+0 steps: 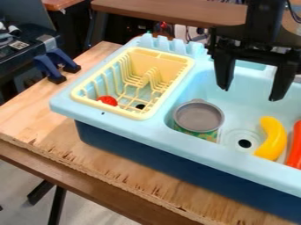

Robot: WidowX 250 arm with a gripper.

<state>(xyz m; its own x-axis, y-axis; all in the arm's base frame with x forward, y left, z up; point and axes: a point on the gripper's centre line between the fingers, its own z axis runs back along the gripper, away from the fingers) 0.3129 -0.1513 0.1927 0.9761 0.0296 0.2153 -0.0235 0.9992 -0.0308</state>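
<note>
The blue sink (136,133) holds a gray-topped green can (199,118); gripper (250,95) above, fingers spread.

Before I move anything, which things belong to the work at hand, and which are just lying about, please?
At the work, nearest the end effector, which hangs open over the sink:
- can
- banana
- red thing at the edge

Lying about, farther off:
- dish rack
- red ball inside it
- blue clamps
</note>
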